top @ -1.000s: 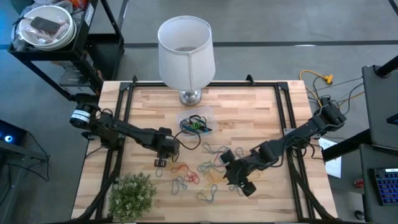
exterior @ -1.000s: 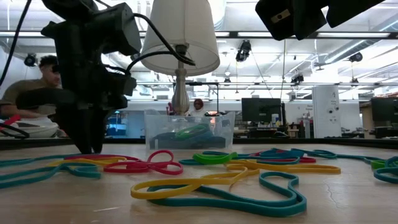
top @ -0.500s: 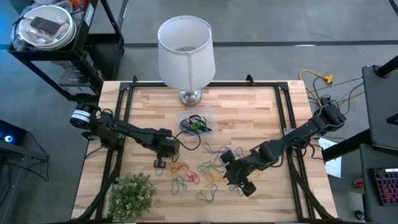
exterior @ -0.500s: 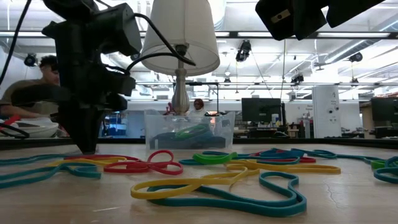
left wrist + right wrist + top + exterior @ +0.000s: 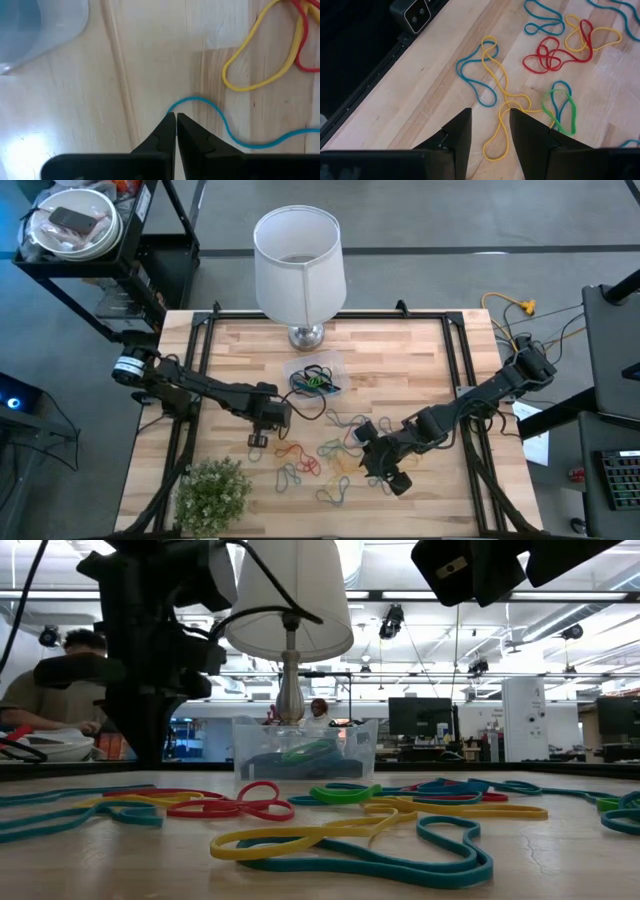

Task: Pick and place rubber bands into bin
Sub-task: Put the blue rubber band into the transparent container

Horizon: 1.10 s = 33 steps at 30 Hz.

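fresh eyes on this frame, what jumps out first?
The white lamp shade at the table's far edge, with the small clear bin just in front of it. Nearer, colourful rubber bands litter the wood. The left tool is shut above a blue band.

Your wooden table [image 5: 420,360], loaded.
On it: lamp [image 5: 298,265], bin [image 5: 316,378], scattered rubber bands [image 5: 310,465], small plant [image 5: 213,495].

Grey floor [image 5: 420,280] surrounds the wooden table [image 5: 400,360]. A black cart [image 5: 90,265] stands beyond the table's corner. In the low view, ceiling lights [image 5: 520,595], monitors [image 5: 410,715] and a white cabinet [image 5: 525,720] fill the hall behind.
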{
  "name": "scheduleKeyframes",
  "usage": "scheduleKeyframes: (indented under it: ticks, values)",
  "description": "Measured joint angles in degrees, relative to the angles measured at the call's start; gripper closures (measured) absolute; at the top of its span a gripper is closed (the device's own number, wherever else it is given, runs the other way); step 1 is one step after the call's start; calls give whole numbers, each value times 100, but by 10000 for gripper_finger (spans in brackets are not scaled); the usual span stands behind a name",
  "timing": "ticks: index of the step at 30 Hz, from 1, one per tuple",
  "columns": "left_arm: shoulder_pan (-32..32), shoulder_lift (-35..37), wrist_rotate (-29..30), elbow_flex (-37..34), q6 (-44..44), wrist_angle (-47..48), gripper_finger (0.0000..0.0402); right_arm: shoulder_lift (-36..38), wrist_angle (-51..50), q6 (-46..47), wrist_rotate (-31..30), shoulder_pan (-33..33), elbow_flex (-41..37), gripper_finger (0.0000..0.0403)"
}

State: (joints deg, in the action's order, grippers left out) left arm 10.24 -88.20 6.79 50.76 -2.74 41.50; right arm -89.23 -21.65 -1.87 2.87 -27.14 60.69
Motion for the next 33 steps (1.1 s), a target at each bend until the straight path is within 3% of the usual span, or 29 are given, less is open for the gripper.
scheduleKeyframes:
  ticks: [7,19,33]
  values:
    - [-17,0,17,-134,-114,-153,397,0,3,26,0,1,-7,275]
    - [-115,0,20,-145,-114,-209,308,0,5,41,0,0,-9,275]
    - [-404,0,-311,-271,23,-452,304,0,7,39,0,0,-9,275]
